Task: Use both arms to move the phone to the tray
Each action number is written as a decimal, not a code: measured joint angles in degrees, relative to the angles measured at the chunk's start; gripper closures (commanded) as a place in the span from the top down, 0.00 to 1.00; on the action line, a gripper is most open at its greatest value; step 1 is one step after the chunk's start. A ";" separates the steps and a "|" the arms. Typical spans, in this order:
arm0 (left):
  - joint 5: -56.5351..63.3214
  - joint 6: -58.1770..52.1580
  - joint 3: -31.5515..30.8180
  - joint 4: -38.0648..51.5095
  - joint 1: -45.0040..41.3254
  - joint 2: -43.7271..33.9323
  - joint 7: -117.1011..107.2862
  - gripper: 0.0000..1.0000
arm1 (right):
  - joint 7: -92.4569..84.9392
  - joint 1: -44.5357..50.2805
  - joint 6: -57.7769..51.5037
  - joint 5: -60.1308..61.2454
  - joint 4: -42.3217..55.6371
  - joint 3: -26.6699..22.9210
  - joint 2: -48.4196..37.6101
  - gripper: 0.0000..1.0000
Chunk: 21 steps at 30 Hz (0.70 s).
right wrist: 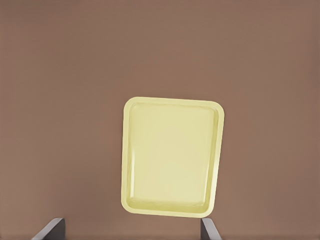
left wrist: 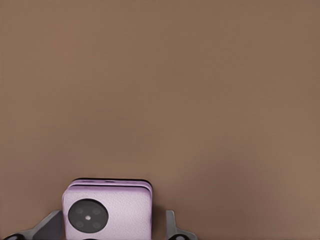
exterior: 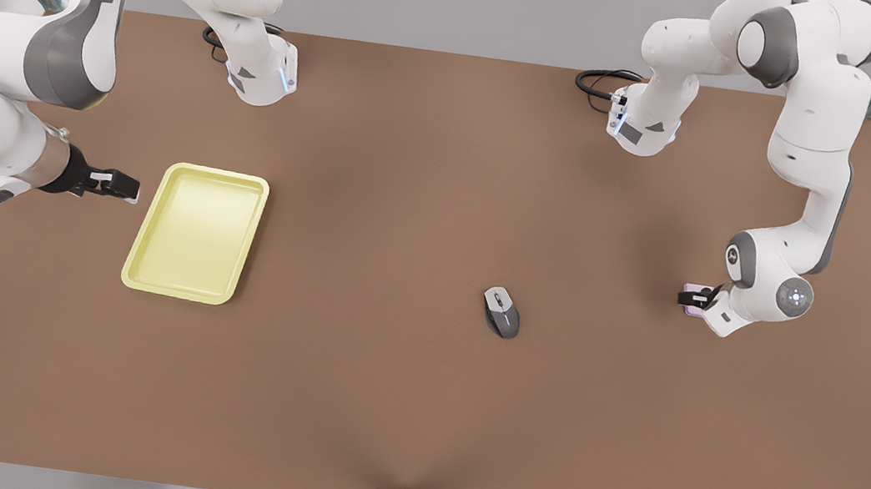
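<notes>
Two Franka arms over brown table (exterior: 406, 215). Left end effector (exterior: 696, 299), at front view's right, straddles phone (left wrist: 107, 212); fingers (left wrist: 171, 223) flank pink slab on both sides, whether pressing on it cannot be told. Phone low near table surface, well apart from tray (exterior: 199, 233). Right end effector (exterior: 122, 186), at front view's left, hangs just beside tray's short edge, fingers (right wrist: 209, 229) spread wide, holding nothing. Tray lies flat, nothing in it. Grey-and-black mouse (exterior: 501, 311) rests between tray and phone, nearer phone.
</notes>
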 measured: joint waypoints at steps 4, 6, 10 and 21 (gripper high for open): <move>0.02 0.03 0.01 0.17 0.00 0.09 -0.27 0.92 | 0.02 0.00 0.00 0.02 0.00 0.00 0.00 1.00; 0.04 -0.02 0.02 0.22 0.00 -0.03 -0.38 0.91 | 0.03 0.02 -0.02 0.02 0.00 0.00 0.00 1.00; 0.11 -0.10 0.01 0.29 0.00 -0.06 -0.57 0.92 | 0.04 -0.02 -0.05 0.03 0.00 0.00 0.00 1.00; 0.36 -0.71 -0.08 0.73 -0.78 -1.55 -1.46 0.79 | 0.06 -0.34 -0.03 0.09 -0.01 0.10 0.00 1.00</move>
